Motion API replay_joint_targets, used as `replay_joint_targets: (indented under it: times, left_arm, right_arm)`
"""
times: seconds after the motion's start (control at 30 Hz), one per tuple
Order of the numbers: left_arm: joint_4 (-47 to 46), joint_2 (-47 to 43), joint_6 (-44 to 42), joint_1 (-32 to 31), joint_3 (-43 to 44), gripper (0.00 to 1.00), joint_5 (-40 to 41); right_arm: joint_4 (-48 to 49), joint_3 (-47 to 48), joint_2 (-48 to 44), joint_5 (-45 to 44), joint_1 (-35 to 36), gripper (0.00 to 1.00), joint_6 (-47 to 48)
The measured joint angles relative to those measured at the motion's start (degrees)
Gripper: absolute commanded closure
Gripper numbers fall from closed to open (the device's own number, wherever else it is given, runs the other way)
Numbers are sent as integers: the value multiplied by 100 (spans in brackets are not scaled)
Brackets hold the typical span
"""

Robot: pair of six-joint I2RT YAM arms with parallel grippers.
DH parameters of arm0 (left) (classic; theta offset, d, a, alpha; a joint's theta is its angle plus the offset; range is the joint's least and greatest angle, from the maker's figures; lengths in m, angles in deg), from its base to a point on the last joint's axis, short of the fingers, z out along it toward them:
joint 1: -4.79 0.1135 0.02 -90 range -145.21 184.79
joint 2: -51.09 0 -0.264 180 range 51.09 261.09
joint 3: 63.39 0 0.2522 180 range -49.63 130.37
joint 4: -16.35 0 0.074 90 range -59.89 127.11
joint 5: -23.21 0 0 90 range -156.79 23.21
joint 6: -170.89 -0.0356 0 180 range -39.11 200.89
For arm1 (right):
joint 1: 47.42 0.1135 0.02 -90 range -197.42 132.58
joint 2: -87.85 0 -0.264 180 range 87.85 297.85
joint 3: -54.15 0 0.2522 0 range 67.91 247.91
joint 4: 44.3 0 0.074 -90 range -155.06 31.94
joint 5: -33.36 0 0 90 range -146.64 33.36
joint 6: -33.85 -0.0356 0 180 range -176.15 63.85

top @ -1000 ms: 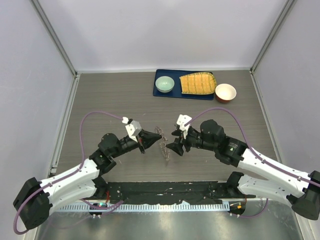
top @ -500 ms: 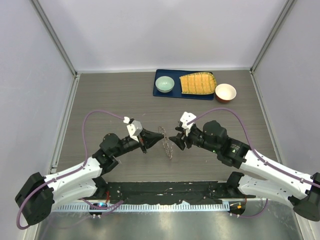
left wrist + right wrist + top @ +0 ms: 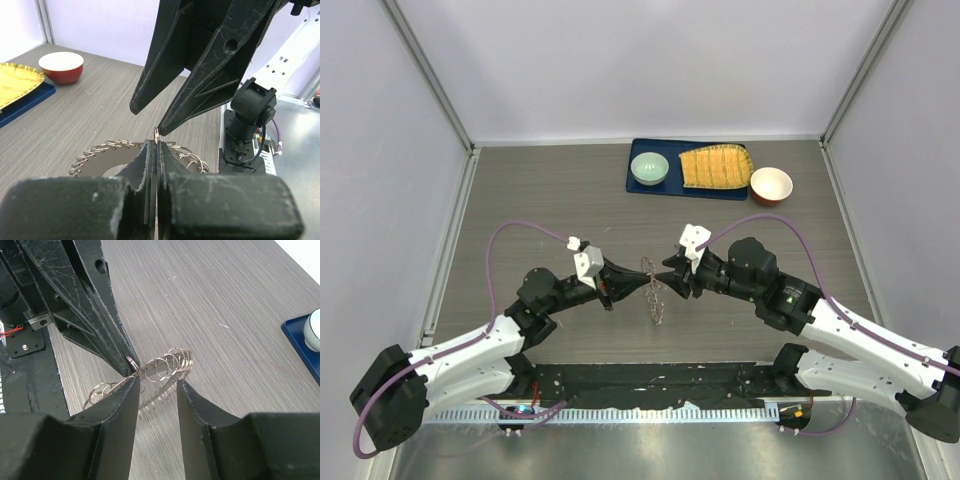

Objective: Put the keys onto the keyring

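The keyring (image 3: 655, 297), a grey metal ring fringed with small wire loops, hangs edge-on above the table between my two grippers. My left gripper (image 3: 646, 282) is shut on its rim; its jaws are pressed together in the left wrist view (image 3: 156, 145), with a sliver of silver metal at the tip. The keyring (image 3: 100, 152) spreads behind those fingers. My right gripper (image 3: 667, 284) is open, with its fingertips to the right of the keyring (image 3: 165, 367) close to the left gripper's tip (image 3: 125, 365). The right gripper (image 3: 155, 385) holds nothing. No separate key shows.
A blue tray (image 3: 638, 186) at the back holds a pale green bowl (image 3: 649, 168) and a yellow ribbed mat (image 3: 716, 167). A red bowl (image 3: 771, 185) stands to its right on the table and also shows in the left wrist view (image 3: 61, 66).
Both gripper tips have moved closer together over the table's middle. The right gripper has risen a little beside the ring, which the left gripper still holds.
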Motion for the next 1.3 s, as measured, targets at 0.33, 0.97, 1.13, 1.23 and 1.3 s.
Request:
replay_joint_targets:
  times: [0.33,0.97,1.13,1.23,1.3]
  left_arm:
    - [-118,-129,0,0,-42,100,-120]
    - [-363,-59,15,-66,-42,100,-407]
    - [-361,28,17,-68,-42,100,-450]
    - [-369,42,20,-83,-42,100,-391]
    - [-391,11,-2,-125,-44,100,-295]
  right_arm:
    - [-4,0,0,337,-96,73,-7]
    - [-28,0,162,1191,-225,76,-26]
    - [-109,0,299,1320,-234,75,-37]
    - [-177,0,313,1287,-232,69,-66]
    - [-205,0,295,1141,-214,66,-107]
